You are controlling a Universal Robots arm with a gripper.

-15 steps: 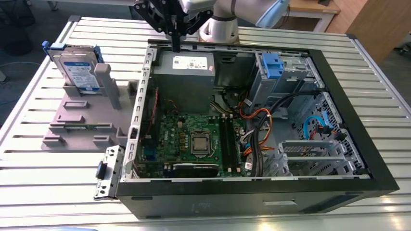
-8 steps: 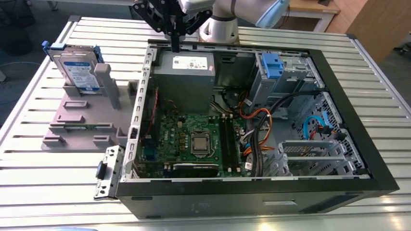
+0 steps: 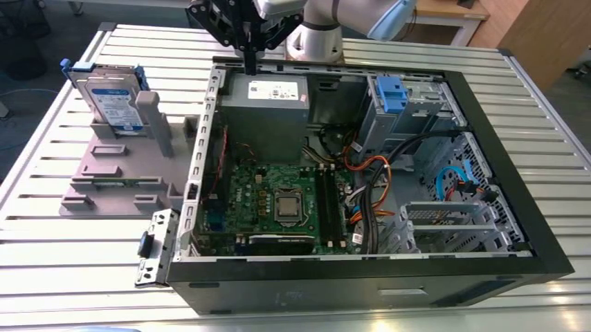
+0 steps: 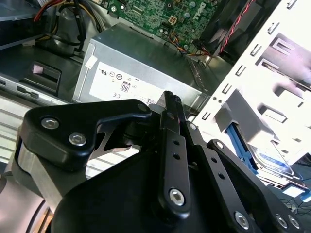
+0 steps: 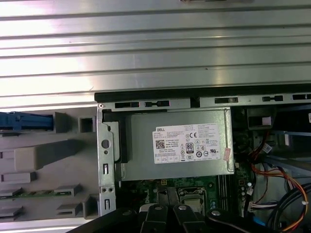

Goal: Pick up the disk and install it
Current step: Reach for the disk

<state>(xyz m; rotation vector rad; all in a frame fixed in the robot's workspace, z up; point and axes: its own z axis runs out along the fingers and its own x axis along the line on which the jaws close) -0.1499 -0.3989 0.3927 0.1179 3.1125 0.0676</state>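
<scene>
Table (image 3: 55,277): slatted metal top that carries everything.

Computer case (image 3: 369,287): lies on its side with the cover off. The motherboard (image 3: 277,200) and cabling are exposed. A bare blue clip (image 3: 392,93) sits in the drive cage at the far end, with no drive in it.

Grey fixture (image 3: 111,173): sits on the table beside the case, on the exterior view's left.

Power supply (image 3: 268,117): grey box with a white sticker, in the far corner of the case.

Hand (image 3: 249,68): hangs over the case's far rim, just above the power supply. Its fingers are pressed together with nothing between them, as the second wrist view also shows (image 4: 169,97).

Disk (image 3: 111,100): stands on edge in a slot of the grey fixture, well apart from the hand. Its label faces the camera and the blue bracket wraps its edges. It is not yet picked up or installed.

Handling, as a judgement:
- The disk is rigid and dense for its size.
- Its bare metal faces are likely slick.
- It will not tolerate knocks or being dropped.
- The upper half stands clear of the fixture, so that is the accessible part.
- The best hold looks to be a pinch across the two flat faces near the top edge.
- Pull straight along the slot so the bracket does not bind.
</scene>
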